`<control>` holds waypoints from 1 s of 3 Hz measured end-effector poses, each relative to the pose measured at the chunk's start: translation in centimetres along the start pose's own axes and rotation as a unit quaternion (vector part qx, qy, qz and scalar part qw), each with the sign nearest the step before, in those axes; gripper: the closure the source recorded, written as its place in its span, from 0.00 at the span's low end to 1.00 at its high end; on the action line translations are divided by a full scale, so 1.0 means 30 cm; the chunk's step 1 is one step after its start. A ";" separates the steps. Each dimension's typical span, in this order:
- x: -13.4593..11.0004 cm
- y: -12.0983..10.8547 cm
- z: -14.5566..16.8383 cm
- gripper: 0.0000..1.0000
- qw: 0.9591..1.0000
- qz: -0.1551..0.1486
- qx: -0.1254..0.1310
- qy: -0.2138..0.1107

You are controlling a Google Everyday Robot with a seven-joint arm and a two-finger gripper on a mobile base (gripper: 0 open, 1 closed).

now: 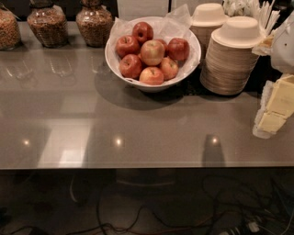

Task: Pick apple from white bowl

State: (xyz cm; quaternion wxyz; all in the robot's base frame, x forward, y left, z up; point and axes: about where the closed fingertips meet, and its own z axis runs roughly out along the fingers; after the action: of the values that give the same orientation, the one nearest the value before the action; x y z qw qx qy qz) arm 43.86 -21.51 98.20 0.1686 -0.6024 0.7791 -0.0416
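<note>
The white bowl (113, 62), lined with crinkled white paper, stands at the back middle of the grey counter. It holds several apples. The apple (152, 52), the largest and palest, yellowish-pink with red streaks, lies on top in the middle of the pile, with smaller dark red apples (131, 65) around it. My gripper (275, 109), pale yellow and white, comes in at the right edge of the camera view. It hangs above the counter, well to the right of the bowl and nearer the front, and holds nothing that I can see.
Two stacks of beige disposable bowls (229, 59) stand just right of the white bowl, between it and the gripper. Glass jars of grain (94, 20) line the back left. White cutlery (257, 9) is at the back right. The counter's front edge (138, 165) runs across, with cables below.
</note>
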 end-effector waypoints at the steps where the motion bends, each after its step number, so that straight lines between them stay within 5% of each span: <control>1: 0.000 0.000 0.000 0.00 1.000 0.000 0.000 0.000; 3: -0.044 -0.075 0.044 0.00 0.998 0.017 0.031 -0.055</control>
State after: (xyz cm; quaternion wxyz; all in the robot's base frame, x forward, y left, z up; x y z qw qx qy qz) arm 46.65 -20.66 97.85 0.2301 -0.5851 0.7771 -0.0295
